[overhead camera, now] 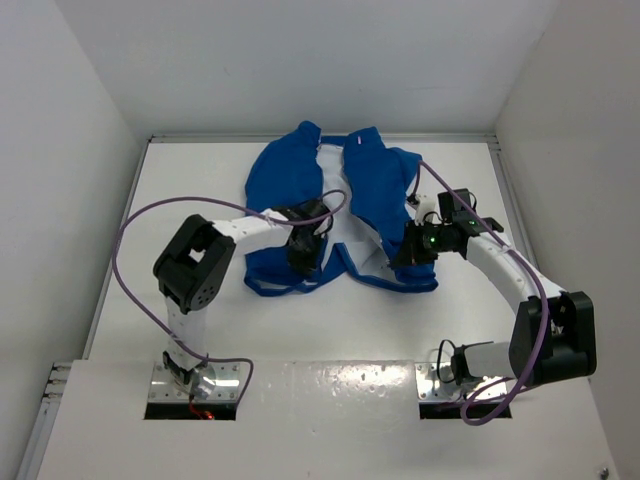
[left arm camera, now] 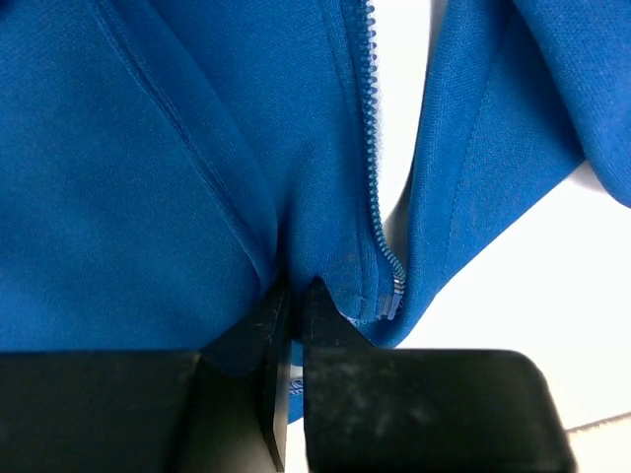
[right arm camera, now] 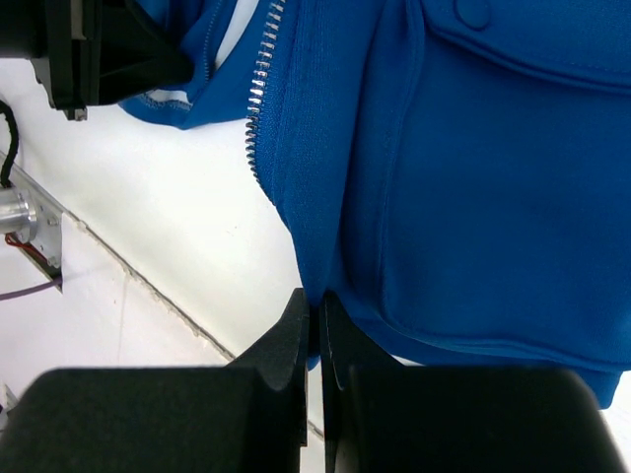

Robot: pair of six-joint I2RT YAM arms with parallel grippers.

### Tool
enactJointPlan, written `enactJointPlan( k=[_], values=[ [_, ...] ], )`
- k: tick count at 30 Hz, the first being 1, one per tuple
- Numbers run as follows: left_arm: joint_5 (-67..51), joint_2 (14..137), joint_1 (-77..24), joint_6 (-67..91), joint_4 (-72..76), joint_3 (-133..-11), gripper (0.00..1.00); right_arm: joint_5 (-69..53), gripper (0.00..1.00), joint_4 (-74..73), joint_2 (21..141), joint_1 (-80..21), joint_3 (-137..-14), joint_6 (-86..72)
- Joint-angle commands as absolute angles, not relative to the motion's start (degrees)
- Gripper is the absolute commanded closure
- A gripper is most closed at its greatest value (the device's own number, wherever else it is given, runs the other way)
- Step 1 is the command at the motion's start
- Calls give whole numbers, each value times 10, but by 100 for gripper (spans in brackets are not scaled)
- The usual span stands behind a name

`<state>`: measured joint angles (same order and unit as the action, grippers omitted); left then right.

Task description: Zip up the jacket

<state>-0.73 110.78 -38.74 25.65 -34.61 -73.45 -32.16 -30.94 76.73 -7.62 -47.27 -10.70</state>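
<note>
The royal blue jacket [overhead camera: 283, 180] lies open on the white table [overhead camera: 190, 175], collar at the far side and white lining [overhead camera: 342, 235] showing between the two front halves. My left gripper [overhead camera: 303, 258] is shut on the bottom hem of the left half, just beside the lower end of its zipper teeth [left arm camera: 373, 148]. In the left wrist view its fingertips [left arm camera: 294, 292] pinch a fold of blue cloth. My right gripper [overhead camera: 404, 252] is shut on the hem of the right half [right arm camera: 317, 302], with that half's zipper teeth [right arm camera: 258, 89] running up to its left. A flap pocket [right arm camera: 513, 39] lies to the right.
White walls enclose the table on the left, back and right. Purple cables [overhead camera: 135, 225] loop beside each arm. The arm bases sit in cut-outs of a white front plate [overhead camera: 330, 400]. The left gripper's black body [right arm camera: 99, 44] shows at the top left of the right wrist view.
</note>
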Motion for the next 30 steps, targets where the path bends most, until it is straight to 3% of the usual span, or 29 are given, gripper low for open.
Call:
enactJointPlan(
  k=[1,12,30],
  values=[
    [-37,1102,-358,247,-313,-707,93,-330,100,-301,759,-64,-480,-105],
    [-172,947,-246,212,-231,-614,91,-332,100,-310,767,-71,-486,-94],
    [-281,907,-50,151,-207,-587,89,-333,100,-370,749,49,-472,-77]
  ],
)
